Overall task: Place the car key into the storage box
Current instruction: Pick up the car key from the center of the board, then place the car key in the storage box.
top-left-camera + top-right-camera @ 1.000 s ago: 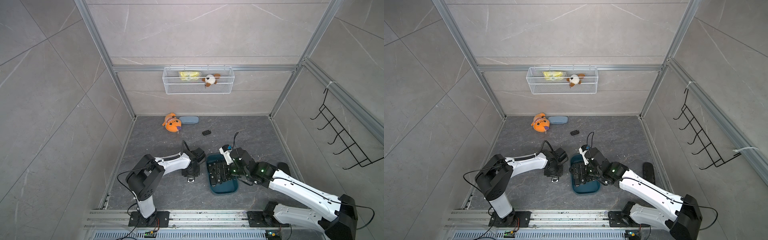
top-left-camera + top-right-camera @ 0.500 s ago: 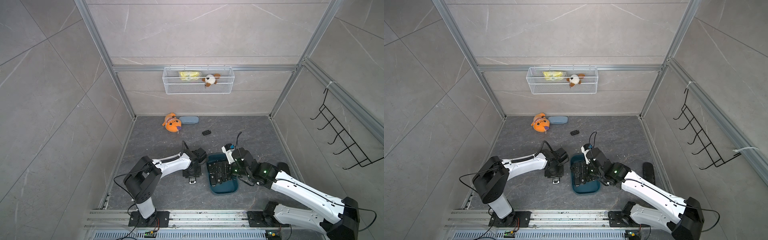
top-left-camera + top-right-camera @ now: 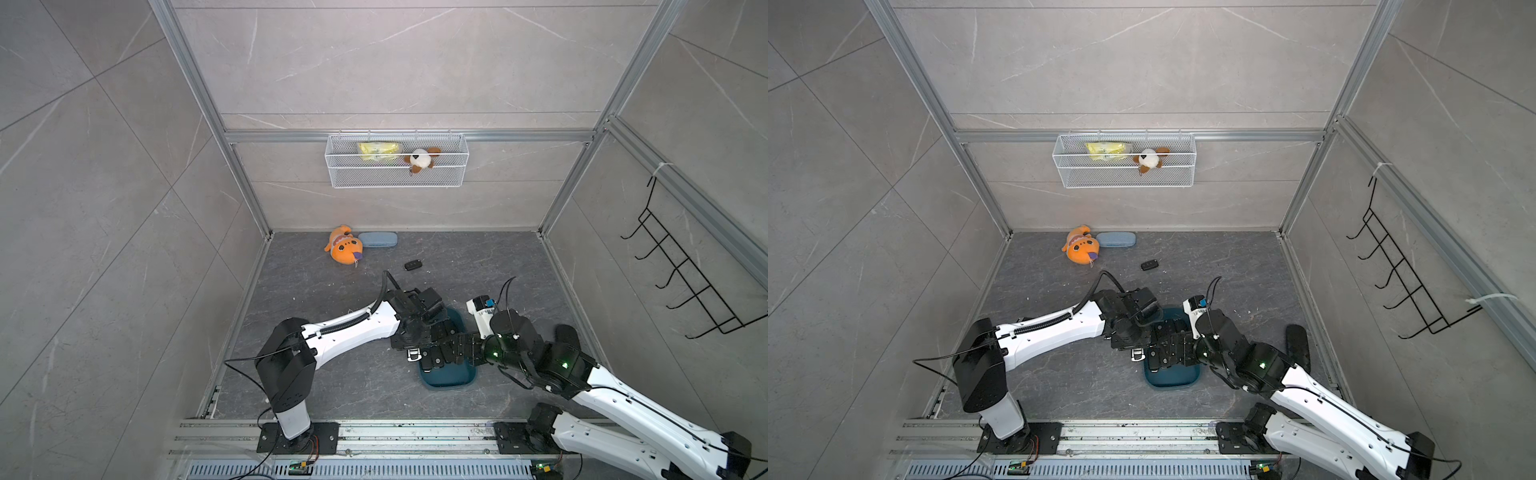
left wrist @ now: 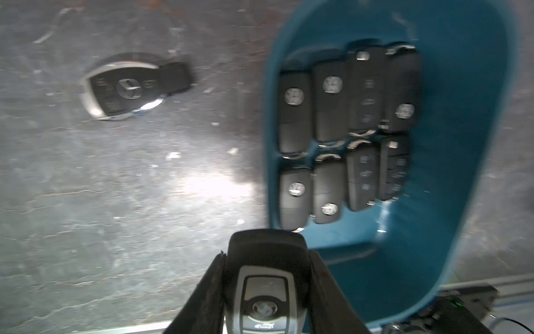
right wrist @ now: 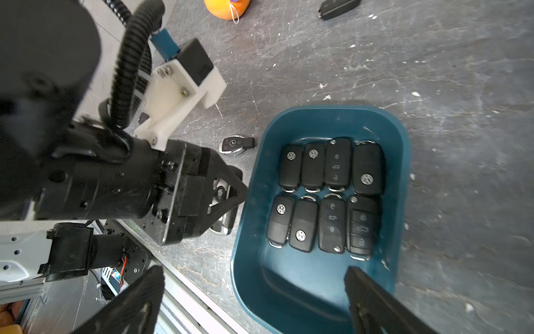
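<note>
- Car keys: eleven can be counted in all.
- Eight black key fobs (image 5: 313, 166) lie flat inside the storage box (image 5: 400, 162), in two rows of four, side by side and touching; some show a round silver badge, others show buttons.
- One car key (image 4: 264, 289) is gripped by the left end effector (image 4: 267, 253), whose two fingers are narrow and press on its long sides.
- This key has a black body with a rounded end, a silver-framed panel and a round blue and white badge.
- It is not inside the box: in both top views it is just beside the box wall, at 9 o'clock of the box.
- One silver-edged key (image 5: 235, 144) lies on the desk (image 3: 332, 374), also at 9 o'clock of the box and near it.
- One more black key (image 3: 413, 265) lies on the desk at 11 o'clock of the box, well apart.
- The box is one only: dark teal, with rounded corners and low walls; its end nearest the right wrist camera is bare.
- The right end effector (image 5: 252, 270) is wide open above the box and holds nothing.
- One orange plush toy (image 3: 344, 251) and one pale blue case (image 3: 377, 239) touch each other at the far edge of the desk.
- One white wire basket (image 3: 397, 178) on the back wall holds one yellow packet (image 3: 379, 150) and one small plush (image 3: 419, 158).
</note>
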